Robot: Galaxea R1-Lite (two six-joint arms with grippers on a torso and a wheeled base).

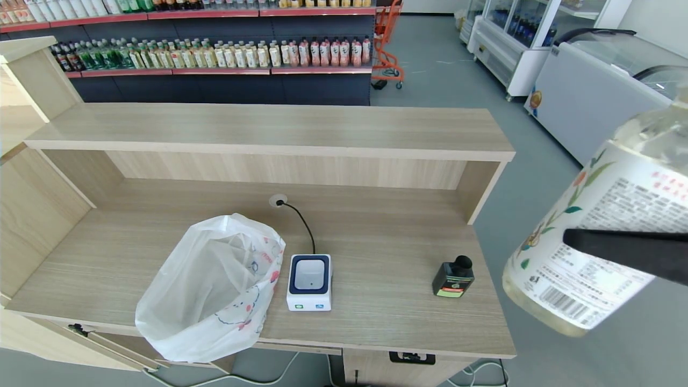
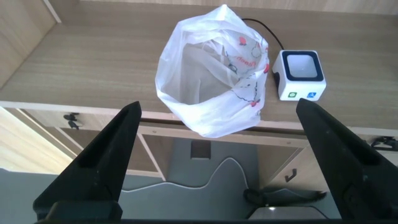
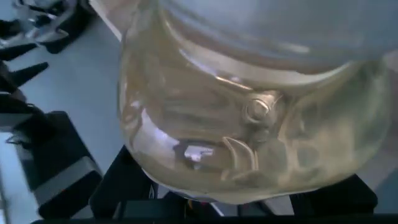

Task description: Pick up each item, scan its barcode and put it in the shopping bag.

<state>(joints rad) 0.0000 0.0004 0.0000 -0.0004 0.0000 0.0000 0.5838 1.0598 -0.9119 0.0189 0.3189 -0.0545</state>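
Observation:
My right gripper (image 1: 591,244) is shut on a large clear bottle (image 1: 602,231) of pale yellow liquid with a floral label. It is held high off the counter's right end, tilted, barcode facing me. The bottle's top (image 3: 249,124) looms close in the right wrist view. A white shopping bag (image 1: 215,285) stands open at the counter's front left. The white barcode scanner (image 1: 309,282) sits just right of it. A small dark bottle (image 1: 453,277) stands further right. My left gripper (image 2: 217,162) hangs open with nothing in it, out in front of the counter's edge near the bag (image 2: 214,68) and scanner (image 2: 300,73).
The wooden counter (image 1: 376,252) has a raised back shelf (image 1: 269,129) and side walls. A black cable (image 1: 303,223) runs from the scanner to a hole in the desk. Drink shelves, an orange cart (image 1: 387,43) and freezers (image 1: 591,97) stand beyond.

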